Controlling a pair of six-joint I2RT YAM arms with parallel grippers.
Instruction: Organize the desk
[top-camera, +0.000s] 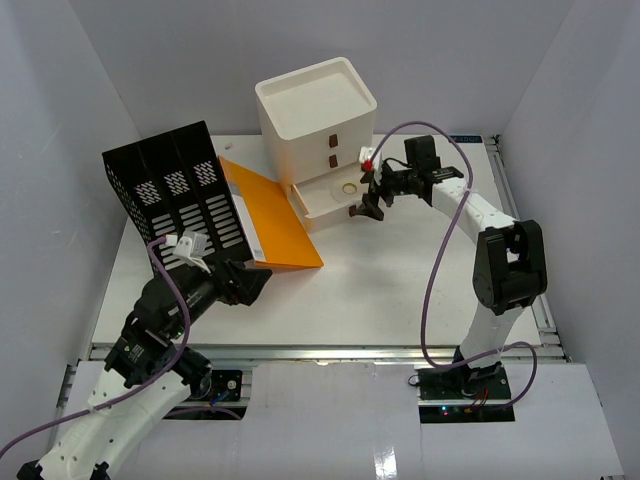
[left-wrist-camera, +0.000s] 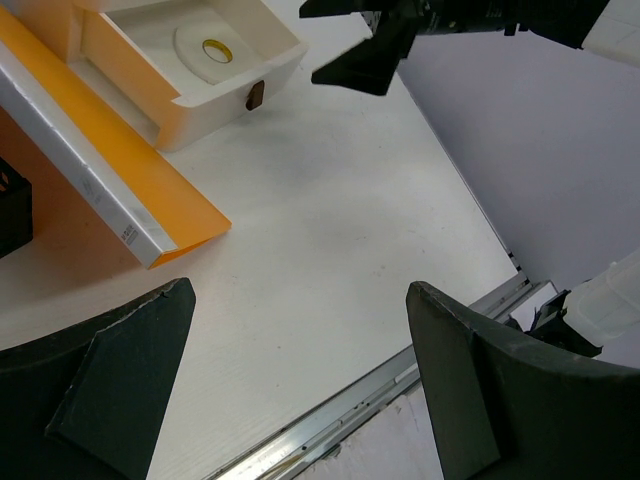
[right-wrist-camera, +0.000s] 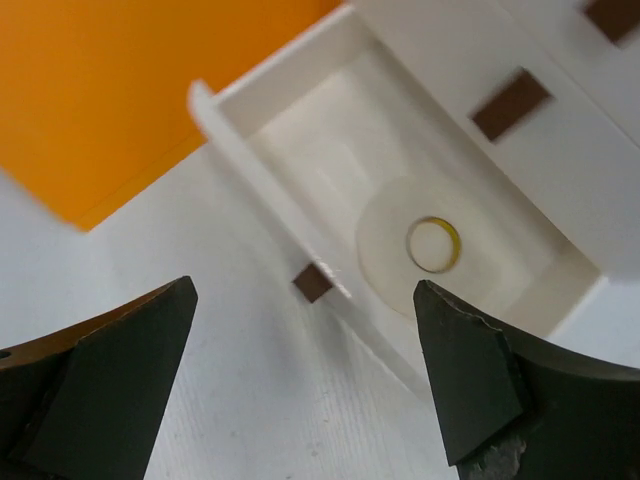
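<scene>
My right hand (right-wrist-camera: 304, 300) hangs released over the pulled-out drawer (right-wrist-camera: 330, 140), tape roll (right-wrist-camera: 385, 250) inside; I'd press its front squarely to shut it.

One desk (top-camera: 380, 290); one black rack (top-camera: 175, 190) with three slots; one orange folder (top-camera: 280, 230); one cream box (top-camera: 315, 110) with three drawers, one drawer (top-camera: 330, 200) of them open; three brown handles (top-camera: 328, 143); one tape roll (top-camera: 349, 187); two arms, left (top-camera: 150, 330) and right (top-camera: 510, 265); two purple cables (top-camera: 435, 270).
</scene>
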